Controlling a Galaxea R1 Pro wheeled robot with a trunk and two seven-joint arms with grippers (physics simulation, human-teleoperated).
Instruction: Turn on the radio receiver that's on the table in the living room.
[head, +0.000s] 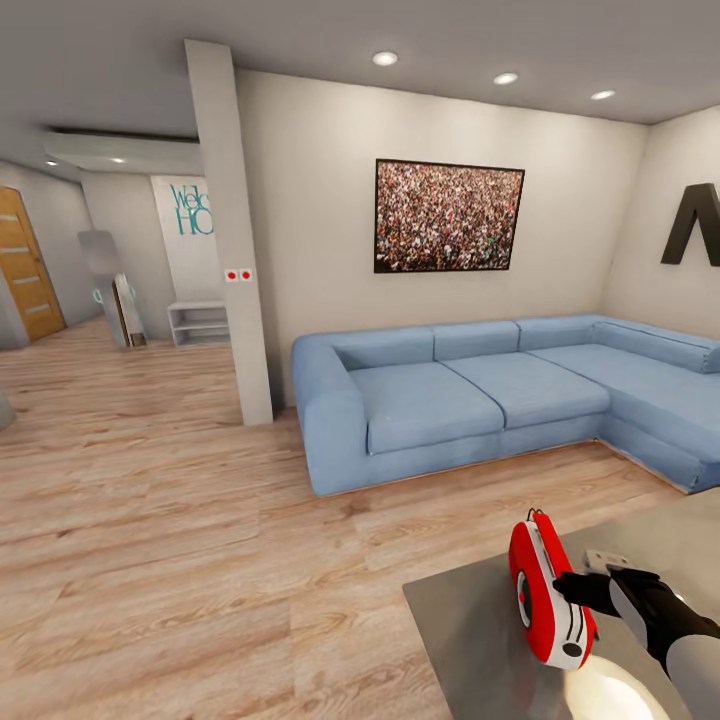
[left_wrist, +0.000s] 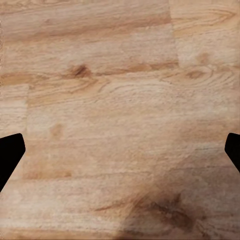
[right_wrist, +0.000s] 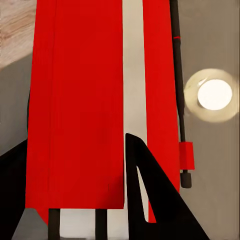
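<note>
Radio receiver (head: 545, 590): red, upright on grey counter (head: 470, 630) before blue sofa (head: 500, 395); right hand (head: 578, 590) at its back, fingers (right_wrist: 155, 200) over casing, grip uncertain; left hand (left_wrist: 120, 155) released above wood floor (left_wrist: 120, 90)

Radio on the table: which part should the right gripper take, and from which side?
Grip the radio across its narrow red body, probably from the side the right gripper is on now. It stands on edge on the table, dial facing away from that arm, so its flat faces suit the fingers. The thin handle looks too slim to grip firmly.
</note>
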